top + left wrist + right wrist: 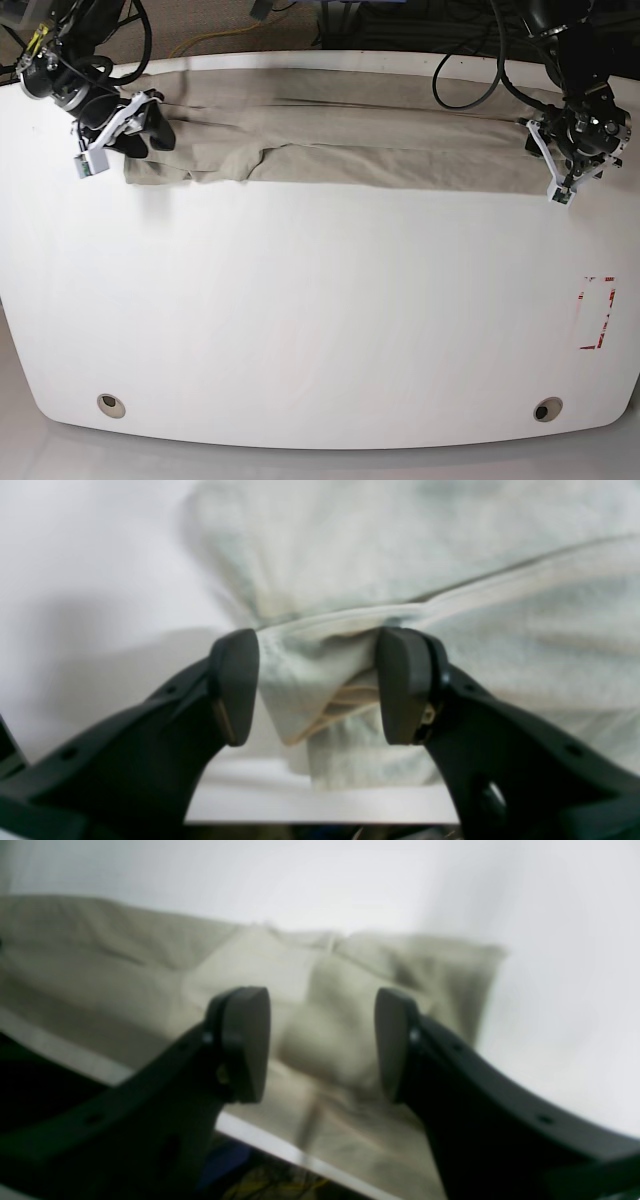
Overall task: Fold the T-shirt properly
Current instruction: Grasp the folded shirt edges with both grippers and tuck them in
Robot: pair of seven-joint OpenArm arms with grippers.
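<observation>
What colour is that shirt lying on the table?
The T-shirt is plain beige-khaki, with no print; the base view shows it best.

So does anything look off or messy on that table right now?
Somewhat. The T-shirt lies in a long band along the table's far edge, and its left end is bunched and uneven. In the left wrist view, a fold of cloth sits between the left gripper's jaws. Nothing looks spilled or damaged.
</observation>
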